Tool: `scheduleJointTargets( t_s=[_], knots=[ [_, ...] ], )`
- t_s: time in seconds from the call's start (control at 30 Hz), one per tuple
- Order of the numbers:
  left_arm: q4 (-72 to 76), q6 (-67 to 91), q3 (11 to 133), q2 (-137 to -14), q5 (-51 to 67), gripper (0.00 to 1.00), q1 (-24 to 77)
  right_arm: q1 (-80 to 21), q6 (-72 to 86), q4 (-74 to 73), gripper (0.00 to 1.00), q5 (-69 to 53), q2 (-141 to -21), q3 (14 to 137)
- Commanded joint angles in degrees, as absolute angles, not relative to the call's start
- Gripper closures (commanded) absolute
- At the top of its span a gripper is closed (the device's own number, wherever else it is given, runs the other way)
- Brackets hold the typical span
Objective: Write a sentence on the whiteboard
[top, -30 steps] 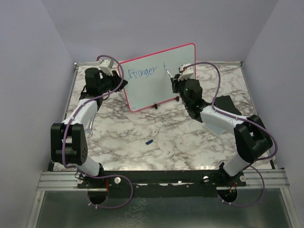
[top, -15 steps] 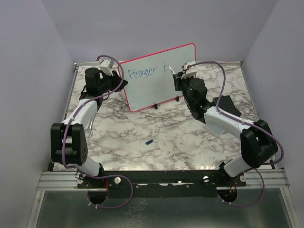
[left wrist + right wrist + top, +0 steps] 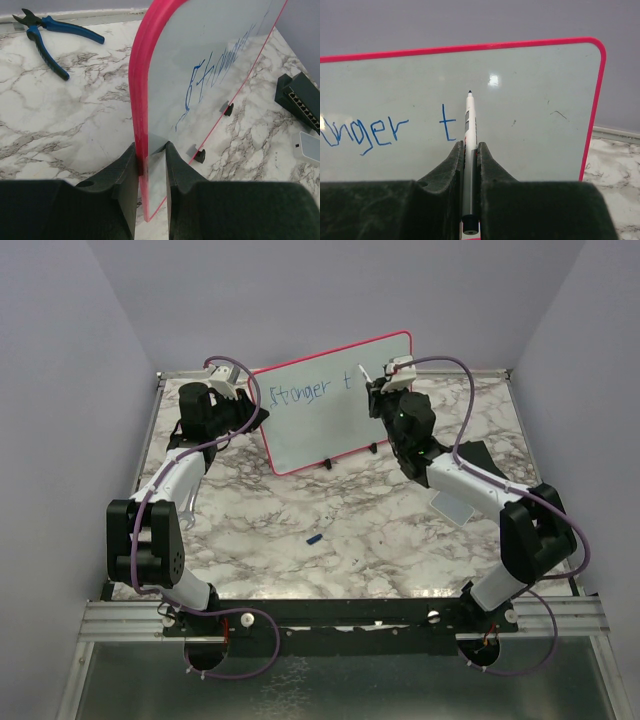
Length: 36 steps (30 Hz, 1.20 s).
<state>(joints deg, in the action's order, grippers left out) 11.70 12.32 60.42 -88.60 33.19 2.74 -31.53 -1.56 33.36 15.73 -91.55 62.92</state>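
Since a second ago the right arm has swung up and to the right, off the "t", so the pen tip now sits over the blank patch just past that letter. Right fingers [image 3: 451,165] are squeezed tight on a slim white-barrelled marker with a blue tip [image 3: 469,120]. They hold it low on the barrel, so the tip pokes out well ahead of them toward the large white whiteboard with the pink-red frame [image 3: 535,125]. Can't tell from the wrist view whether the tip actually touches.

Just left of the tip is the sentence [image 3: 385,131] in thin blue handwriting. It reads "Stonger t" so far, so that second word looks barely started. There's a small label on the marker barrel, too blurry to read.

Left fingers [image 3: 125,170] are nearly closed, pinching the board's side edge between them. My guess is that's to keep it from tipping on its little black feet [image 3: 200,156] under pen pressure. Further off, up and left of those fingers, blue-handled pliers [image 3: 50,37] lie on the marble tabletop [image 3: 60,115].
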Motion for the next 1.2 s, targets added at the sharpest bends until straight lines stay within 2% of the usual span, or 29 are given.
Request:
scheduleJointTargets(
  t_s=[0.0, 0.4, 1.17],
  knots=[
    [9.6, 10.9, 60.9, -88.1, 31.8, 0.90, 3.2, -31.2, -2.1, 32.9, 0.99, 14.6, -93.6, 64.9],
    [9.6, 10.9, 61.0, -88.3, 31.9, 0.90, 3.2, -31.1, -2.3, 32.4, 0.99, 15.0, -95.0, 64.8],
    [9.6, 11.0, 60.9, -88.0, 31.9, 0.90, 3.3, -31.1, 1.5, 32.4, 0.99, 14.8, -92.9, 57.2]
  ],
)
